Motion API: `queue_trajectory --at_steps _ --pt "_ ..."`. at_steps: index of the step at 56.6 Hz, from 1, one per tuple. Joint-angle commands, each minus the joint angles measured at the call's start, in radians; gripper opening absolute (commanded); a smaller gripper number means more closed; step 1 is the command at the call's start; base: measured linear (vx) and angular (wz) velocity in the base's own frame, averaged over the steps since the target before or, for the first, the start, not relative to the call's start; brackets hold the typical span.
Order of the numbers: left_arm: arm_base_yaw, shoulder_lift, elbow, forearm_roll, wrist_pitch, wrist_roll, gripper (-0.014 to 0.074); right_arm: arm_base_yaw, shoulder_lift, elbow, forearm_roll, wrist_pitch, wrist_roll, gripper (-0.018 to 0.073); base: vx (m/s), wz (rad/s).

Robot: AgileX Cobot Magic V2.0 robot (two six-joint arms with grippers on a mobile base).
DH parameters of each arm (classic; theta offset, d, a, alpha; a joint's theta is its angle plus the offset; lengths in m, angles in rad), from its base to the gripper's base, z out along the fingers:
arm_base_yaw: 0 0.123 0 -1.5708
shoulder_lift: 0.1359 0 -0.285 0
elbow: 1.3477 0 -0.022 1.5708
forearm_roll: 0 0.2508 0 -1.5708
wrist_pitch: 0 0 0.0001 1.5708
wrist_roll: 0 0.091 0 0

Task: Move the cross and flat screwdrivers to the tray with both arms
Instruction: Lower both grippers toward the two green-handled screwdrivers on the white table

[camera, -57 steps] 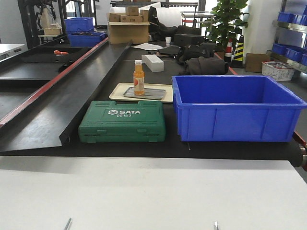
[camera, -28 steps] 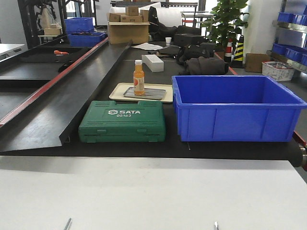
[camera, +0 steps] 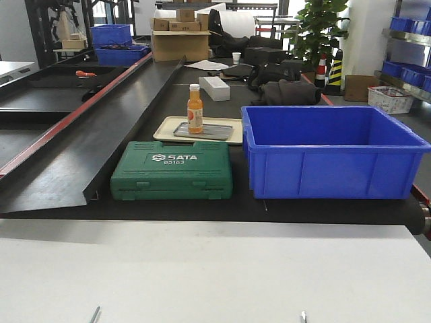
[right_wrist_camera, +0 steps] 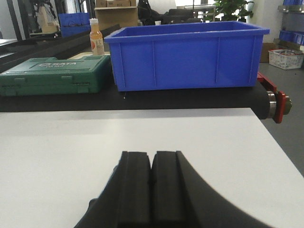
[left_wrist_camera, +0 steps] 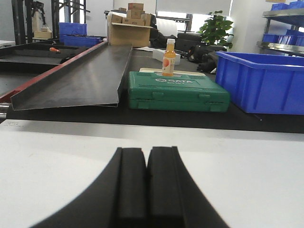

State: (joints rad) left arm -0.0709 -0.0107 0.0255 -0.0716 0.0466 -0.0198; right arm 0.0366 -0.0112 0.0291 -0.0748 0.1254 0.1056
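Okay: left gripper [left_wrist_camera: 146, 156] and right gripper [right_wrist_camera: 152, 158] are both closed, pads pressed together with nothing between them, low over the white table [camera: 215, 269]. Grey tray [camera: 219, 131] sits on the beige tray [camera: 167, 129] behind the green case [camera: 172, 171] — orange bottle [camera: 195, 108] stands on it, blue bin [camera: 330, 155] to the right. Thin metal tips [camera: 95, 314] at the bottom edge — cannot tell what they are.

1. Front view: no change is detected against either earlier picture. Nothing on the desk [camera: 202, 269] or beyond it shifts position.
2. Left pincer [left_wrist_camera: 146, 159] and right pincer [right_wrist_camera: 152, 161]: these appear only in the wrist views, which have no earlier pictures, so change cannot be assessed.
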Motion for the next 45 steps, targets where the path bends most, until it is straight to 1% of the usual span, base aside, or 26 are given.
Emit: queue_trajectory --at_steps 1,6,12,18,22,27,30,33,35,36,37,40,41,45 --pt "0.000 0.004 0.031 -0.003 -0.105 -0.005 -0.0007 0.002 -0.011 0.018 -0.010 -0.152 -0.001 -0.0008 0.00 0.00" --pt "0.000 0.004 0.031 -0.003 -0.158 -0.005 -0.0007 0.002 -0.011 0.018 -0.008 -0.269 -0.001 -0.0008 0.00 0.00" --pt "0.000 0.004 0.031 -0.003 -0.248 -0.005 -0.0007 0.002 -0.011 0.018 -0.009 -0.385 -0.001 -0.0008 0.00 0.00" --pt "0.000 0.004 0.031 -0.003 -0.388 -0.002 -0.0007 0.002 -0.011 0.014 -0.009 -0.483 -0.001 -0.0008 0.00 0.00" --pt "0.000 0.004 0.026 -0.002 -0.508 -0.003 -0.0001 0.002 -0.011 -0.014 -0.009 -0.465 -0.001 -0.0007 0.00 0.00" --pt "0.000 0.004 -0.008 -0.002 -0.593 -0.003 0.0014 0.002 -0.006 -0.084 -0.009 -0.373 -0.001 -0.0004 0.00 0.00" --pt "0.000 0.005 -0.042 -0.002 -0.574 -0.002 0.0029 0.002 0.008 -0.143 -0.009 -0.307 -0.001 -0.0002 0.00 0.00" --pt "0.000 0.015 -0.091 -0.002 -0.503 -0.002 0.0054 0.002 0.036 -0.206 -0.009 -0.252 -0.001 0.0001 0.00 0.00" --pt "0.000 0.031 -0.131 -0.002 -0.429 -0.002 0.0078 0.002 0.060 -0.244 -0.009 -0.209 -0.001 0.0004 0.00 0.00" --pt "0.000 0.038 -0.145 -0.002 -0.416 -0.002 0.0083 0.002 0.077 -0.265 -0.009 -0.183 -0.001 0.0007 0.00 0.00" --pt "0.000 0.050 -0.165 -0.002 -0.366 -0.002 0.0103 0.002 0.088 -0.279 -0.009 -0.165 -0.001 0.0010 0.00 0.00" --pt "0.000 0.081 -0.208 -0.002 -0.290 0.006 0.0138 0.002 0.147 -0.328 -0.009 -0.096 -0.001 0.0022 0.00 0.00" --pt "0.000 0.096 -0.225 -0.002 -0.261 0.011 0.0164 0.002 0.154 -0.338 -0.009 -0.070 -0.001 0.0027 0.00 0.00" --pt "0.000 0.144 -0.266 -0.002 -0.186 0.045 0.0232 0.002 0.221 -0.382 -0.009 0.003 -0.001 0.0056 0.00 0.00"
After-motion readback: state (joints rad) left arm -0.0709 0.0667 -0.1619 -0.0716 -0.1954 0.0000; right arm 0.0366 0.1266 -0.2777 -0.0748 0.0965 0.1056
